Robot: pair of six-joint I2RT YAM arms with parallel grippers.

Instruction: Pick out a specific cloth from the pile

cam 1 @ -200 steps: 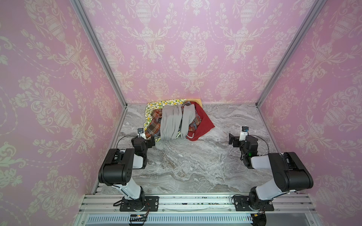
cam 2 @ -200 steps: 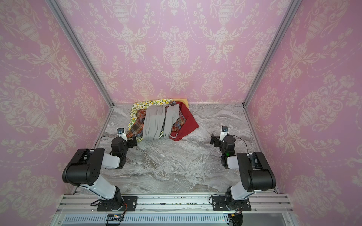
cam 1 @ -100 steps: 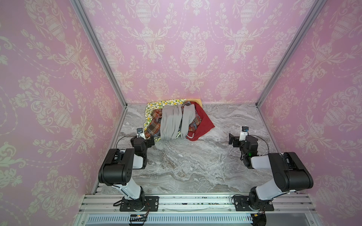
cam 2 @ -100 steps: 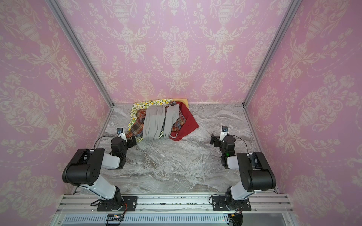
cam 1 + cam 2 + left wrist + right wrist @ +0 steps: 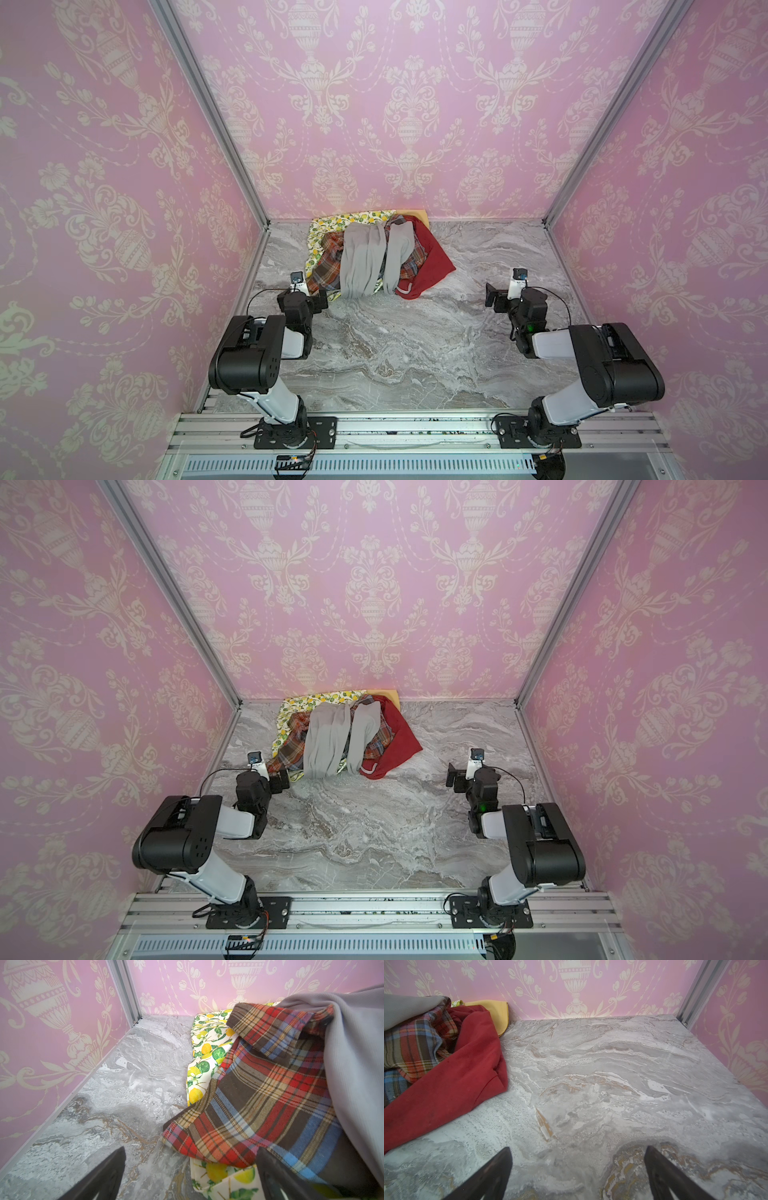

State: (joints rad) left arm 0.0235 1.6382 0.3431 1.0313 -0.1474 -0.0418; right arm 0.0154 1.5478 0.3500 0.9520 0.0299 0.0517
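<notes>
Left wrist view is showing the left gripper [image 5: 192, 1149] with its black jaws spread wide and empty, just beside the near corner of the red-orange plaid cloth [image 5: 259, 1095] and the lemon-print cloth [image 5: 207, 1049] under it. Further right in both top views, the long grey garment [image 5: 361, 262] is draping over the pile [image 5: 332, 266] at the back of the grey marble table [image 5: 415, 340], while the plain dark red cloth with a pale trim edge [image 5: 432, 259] is lying on the pile's right flank, partly under the plaid and in front of the plain yellow cloth [image 5: 419, 215]. Well apart to the right, the right gripper [image 5: 492, 296] is hovering over bare marble, its jaws gaping wide and holding nothing.
</notes>
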